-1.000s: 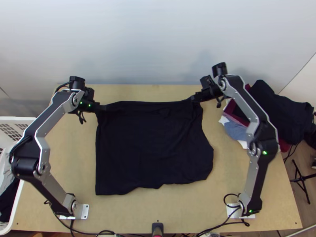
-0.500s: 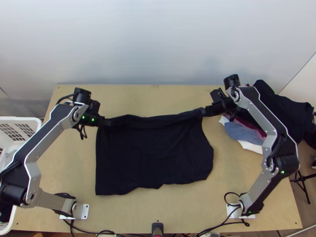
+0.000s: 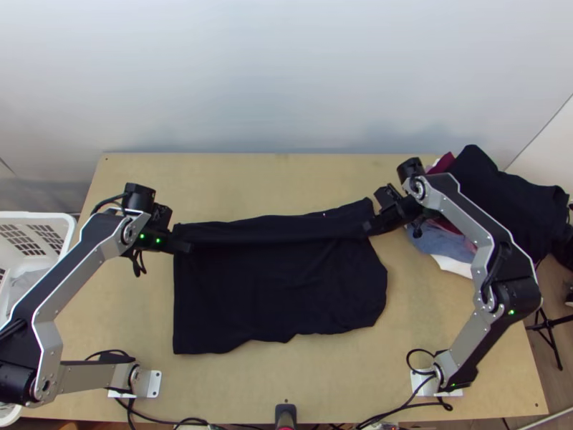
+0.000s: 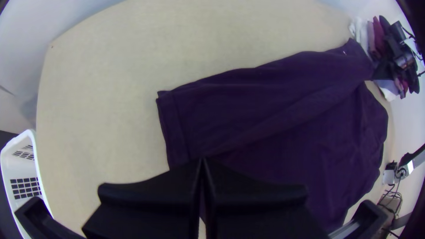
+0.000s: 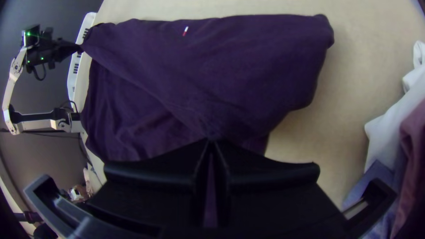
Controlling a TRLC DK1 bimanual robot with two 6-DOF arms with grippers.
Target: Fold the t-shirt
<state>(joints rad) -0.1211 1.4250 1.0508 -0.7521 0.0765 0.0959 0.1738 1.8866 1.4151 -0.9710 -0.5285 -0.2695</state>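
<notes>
Left claw (image 3: 183, 247) is closed on the shirt (image 3: 279, 294) at its left side, and the right claw (image 3: 370, 227) is clamped on it over on the right; shirt's mid-bench, mostly spread, with a flap (image 3: 276, 228) doubled over along the side facing the bench's (image 3: 286, 383) far edge; clothes pile (image 3: 445, 247) is over by the right edge, fwiw. Looks to me like the first big fold is in hand, far side coming over toward the near edge, and it's only partly done; next move imo is both claws bringing their ends nearward together, keeping the cloth taut, then laying it flat and letting go; if one side lags, that flap ends up skewed.
</notes>
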